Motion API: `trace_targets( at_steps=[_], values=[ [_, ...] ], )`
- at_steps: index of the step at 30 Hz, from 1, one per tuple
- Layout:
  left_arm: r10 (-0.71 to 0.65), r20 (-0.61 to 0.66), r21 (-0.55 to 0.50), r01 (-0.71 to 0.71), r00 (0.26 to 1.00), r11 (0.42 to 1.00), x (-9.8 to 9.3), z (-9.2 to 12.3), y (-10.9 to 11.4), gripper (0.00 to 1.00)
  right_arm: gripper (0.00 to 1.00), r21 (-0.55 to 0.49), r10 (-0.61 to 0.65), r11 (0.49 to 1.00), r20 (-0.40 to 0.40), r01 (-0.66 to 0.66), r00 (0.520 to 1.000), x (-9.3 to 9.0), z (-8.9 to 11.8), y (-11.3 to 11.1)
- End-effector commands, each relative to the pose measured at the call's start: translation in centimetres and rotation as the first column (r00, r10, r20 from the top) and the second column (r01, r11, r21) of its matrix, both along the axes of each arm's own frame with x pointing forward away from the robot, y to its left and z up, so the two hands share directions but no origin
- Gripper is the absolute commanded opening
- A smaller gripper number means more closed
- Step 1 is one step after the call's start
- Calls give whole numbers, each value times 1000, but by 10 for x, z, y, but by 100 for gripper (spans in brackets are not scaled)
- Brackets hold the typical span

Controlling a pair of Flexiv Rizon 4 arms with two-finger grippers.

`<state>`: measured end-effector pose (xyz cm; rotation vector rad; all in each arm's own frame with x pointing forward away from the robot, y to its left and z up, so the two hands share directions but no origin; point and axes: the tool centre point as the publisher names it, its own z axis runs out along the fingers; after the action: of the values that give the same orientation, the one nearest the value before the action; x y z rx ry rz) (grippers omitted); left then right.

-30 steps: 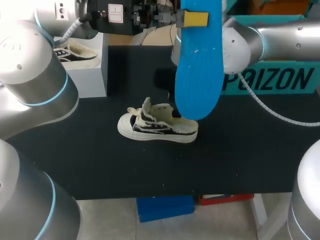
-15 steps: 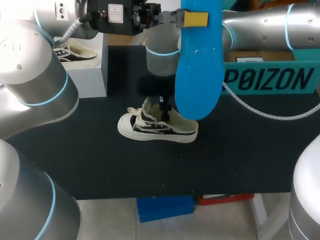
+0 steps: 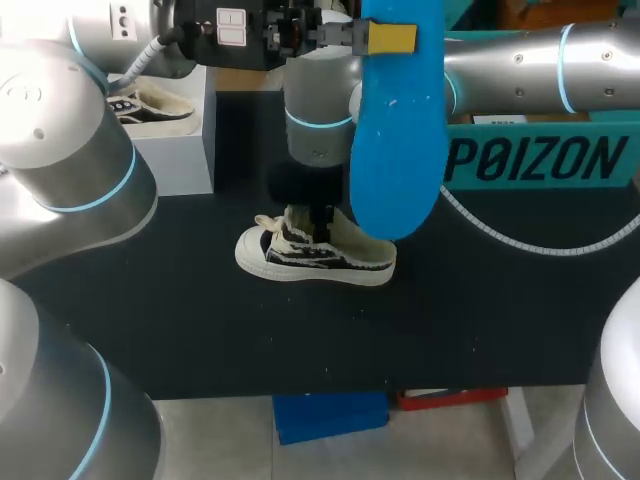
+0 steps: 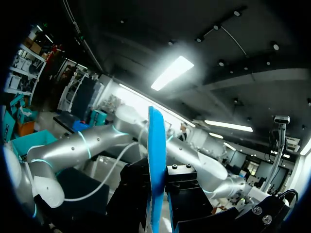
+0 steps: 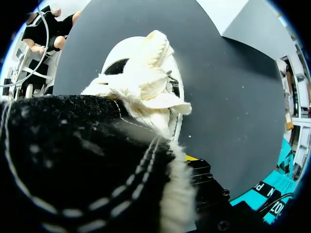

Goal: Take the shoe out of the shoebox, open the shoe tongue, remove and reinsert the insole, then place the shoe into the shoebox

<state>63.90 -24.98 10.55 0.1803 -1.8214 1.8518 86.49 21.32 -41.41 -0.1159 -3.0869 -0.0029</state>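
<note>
Two grey arms are hanging over the black matte table (image 3: pixel 500 310): L arm (image 3: pixel 60 140) is entering from the left, R arm (image 3: pixel 520 70) is extending in from the right, past the middle. A white shoebox (image 3: pixel 180 150) is sitting at rear left w/ a second sneaker (image 3: pixel 150 105) inside.

L gripper (image 3: pixel 385 38) is sitting high up, clamping a bright blue insole (image 3: pixel 395 150): flat, smooth, foot-shaped, hanging approx. upright, rounded end down. In head view that end is overlapping the sneaker's heel.

The sneaker (image 3: pixel 315 258) is resting mid-table on its sole, well apart from the shoebox. It's black-and-cream cloth w/ fleecy cream lining and a white rubber sole. Long axis is running left-right, toe pointing left, tongue (image 3: pixel 293 215) standing up.

R gripper (image 3: pixel 322 215) is sitting at the sneaker's mouth. It's about half open and closing, while fuzzy black fabric is filling the R wrist view.
</note>
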Motion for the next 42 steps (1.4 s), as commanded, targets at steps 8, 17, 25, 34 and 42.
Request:
trace_targets(
  at_steps=[8,17,25,34,42],
  values=[
    [3,-1,3,-3,1000,1000,-1,-1,0,0,0,27,2,1000,-21,-2,1000,-2,-3,-5],
    [3,-1,3,-3,1000,1000,-1,-1,0,0,0,27,2,1000,-21,-2,1000,-2,-3,-5],
    [3,-1,3,-3,1000,1000,-1,-1,0,0,0,15,-13,1000,-30,13,999,-2,25,-9],
    [3,-1,3,-3,1000,1000,-1,-1,0,0,0,-3,-385,923,-80,386,920,-1,90,-36],
    [3,-1,3,-3,1000,1000,-1,-1,0,0,0,145,-911,412,33,899,412,-3,88,-58]
  ],
)
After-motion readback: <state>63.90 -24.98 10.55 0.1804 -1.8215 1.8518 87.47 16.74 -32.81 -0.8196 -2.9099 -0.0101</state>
